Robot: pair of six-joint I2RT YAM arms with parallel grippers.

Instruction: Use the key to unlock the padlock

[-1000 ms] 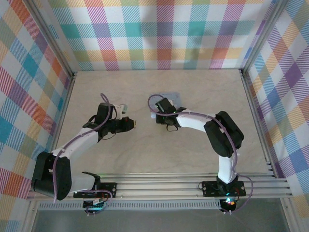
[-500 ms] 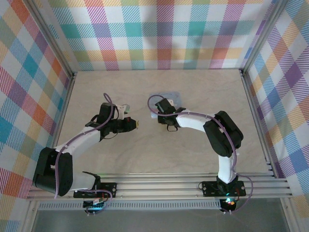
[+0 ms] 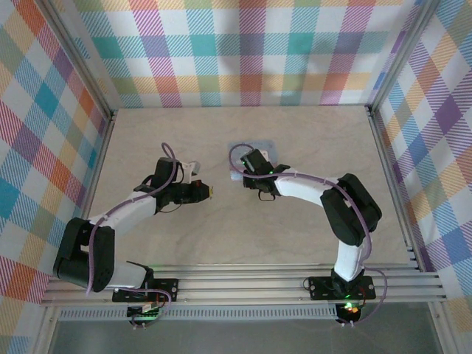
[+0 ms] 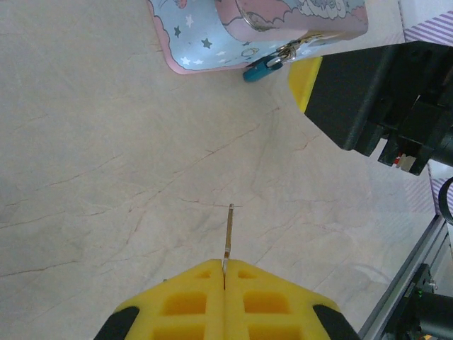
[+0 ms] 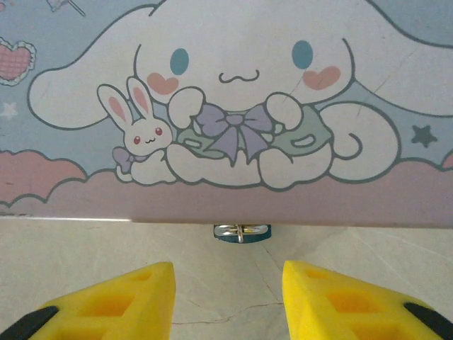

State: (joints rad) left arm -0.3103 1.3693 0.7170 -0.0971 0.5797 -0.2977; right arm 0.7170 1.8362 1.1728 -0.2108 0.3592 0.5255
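The padlock point(image 5: 242, 232), tiny and teal with a silver shackle, hangs from the near edge of the pastel cartoon tin box point(image 5: 226, 106). My right gripper point(image 5: 228, 273) is open a short way in front of the padlock, nothing between its yellow fingers. In the left wrist view the padlock point(image 4: 260, 67) hangs below the box point(image 4: 212, 35), beside a right finger point(image 4: 304, 81). My left gripper point(image 4: 224, 265) is shut on the key point(image 4: 228, 230), whose thin silvery blade sticks out ahead toward the box, well short of the lock. From above, the left gripper point(image 3: 210, 191) sits left of the right gripper point(image 3: 242, 174).
The box point(image 3: 257, 147) lies on the pale marble-patterned table point(image 3: 310, 133), mid-back. Plaid walls close in three sides. An aluminium rail point(image 3: 280, 284) runs along the near edge by the arm bases. Bare tabletop lies between the two grippers.
The left gripper with the key has crept a little to the right, toward the box. The right gripper has stayed at the box's near edge.
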